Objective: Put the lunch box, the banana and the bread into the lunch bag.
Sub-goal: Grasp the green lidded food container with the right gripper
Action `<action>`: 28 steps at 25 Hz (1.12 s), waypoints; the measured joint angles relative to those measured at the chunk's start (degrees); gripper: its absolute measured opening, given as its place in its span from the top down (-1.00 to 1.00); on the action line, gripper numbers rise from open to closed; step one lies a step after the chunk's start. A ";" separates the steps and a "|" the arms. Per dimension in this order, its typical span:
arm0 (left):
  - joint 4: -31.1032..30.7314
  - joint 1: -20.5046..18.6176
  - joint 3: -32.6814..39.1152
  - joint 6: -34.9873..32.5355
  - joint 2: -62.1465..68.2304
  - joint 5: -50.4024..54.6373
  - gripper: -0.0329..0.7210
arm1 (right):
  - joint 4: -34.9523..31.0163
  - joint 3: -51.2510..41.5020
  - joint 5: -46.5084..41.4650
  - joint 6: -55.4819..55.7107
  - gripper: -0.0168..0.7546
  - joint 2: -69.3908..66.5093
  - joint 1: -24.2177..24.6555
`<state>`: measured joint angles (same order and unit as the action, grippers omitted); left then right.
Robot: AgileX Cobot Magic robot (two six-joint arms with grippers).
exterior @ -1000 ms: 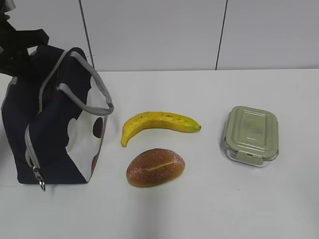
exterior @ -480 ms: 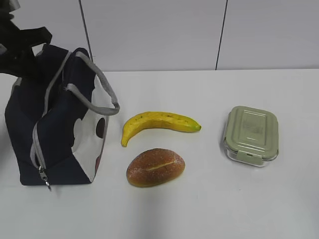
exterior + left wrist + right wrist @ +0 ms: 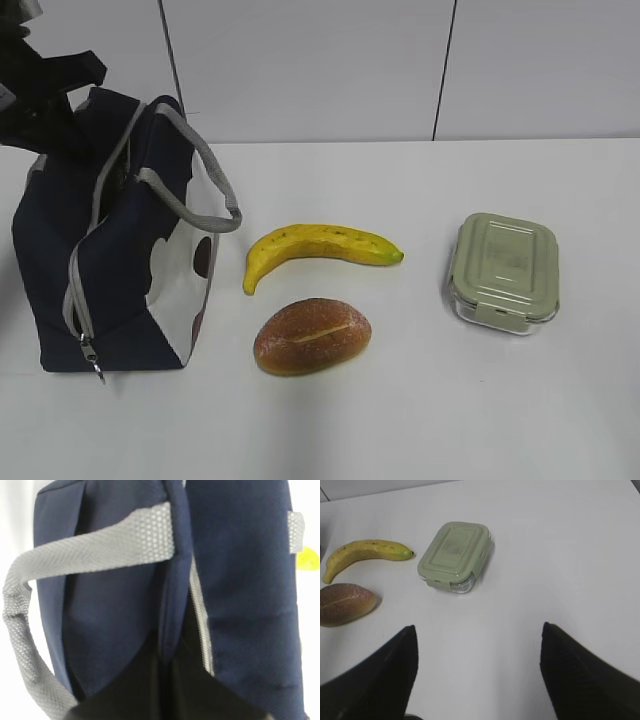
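Observation:
The navy lunch bag (image 3: 110,260) stands at the table's left, its grey zipper (image 3: 75,290) partly undone. My left gripper (image 3: 62,88) is shut on a fold of the bag's top edge, seen close up in the left wrist view as navy fabric (image 3: 240,580) pinched at my left gripper (image 3: 167,652). The yellow banana (image 3: 320,245) lies mid-table with the bread (image 3: 312,335) just in front of it. The green-lidded lunch box (image 3: 503,270) sits to the right. My right gripper (image 3: 477,630) hovers open above bare table, short of the lunch box (image 3: 454,555), holding nothing.
Grey webbing handles (image 3: 195,165) arch over the bag's top toward the banana. A white panelled wall (image 3: 300,70) closes the back of the table. The right wrist view also shows the banana (image 3: 367,552) and bread (image 3: 345,603) at its left.
My left gripper has drawn the bag's top edge slightly right, so the bag and its handles have shifted right. The food and the lunch box have not moved.

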<state>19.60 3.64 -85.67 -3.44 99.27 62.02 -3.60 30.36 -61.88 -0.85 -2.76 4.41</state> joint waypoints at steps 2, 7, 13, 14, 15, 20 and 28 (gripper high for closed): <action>0.00 0.00 0.00 -0.04 0.00 0.00 0.92 | -0.13 0.37 2.98 0.00 -0.50 -3.33 0.00; 0.06 0.00 0.00 -0.11 0.00 0.00 0.92 | -1.84 0.47 9.00 0.40 -0.51 -13.39 0.00; 0.20 0.00 0.00 -0.13 0.00 0.00 0.92 | -6.72 0.59 13.05 1.24 -0.51 -25.56 0.00; 0.20 0.00 0.00 -0.13 0.00 0.00 0.92 | -7.24 0.83 13.21 1.24 -0.50 -27.52 0.00; 0.20 0.00 0.00 -0.13 0.00 0.00 0.92 | -7.76 1.05 13.36 1.24 -0.50 -30.24 0.00; 0.25 0.00 0.00 -0.13 0.00 -0.05 0.92 | -9.05 6.07 12.43 1.24 -0.50 -40.94 0.00; 0.25 0.00 0.00 -0.13 0.00 -0.10 0.92 | -11.11 16.69 9.65 -1.86 -0.51 -59.08 0.00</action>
<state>19.85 3.64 -85.67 -3.57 99.27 61.91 -14.70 47.05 -52.23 -2.71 -61.84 4.41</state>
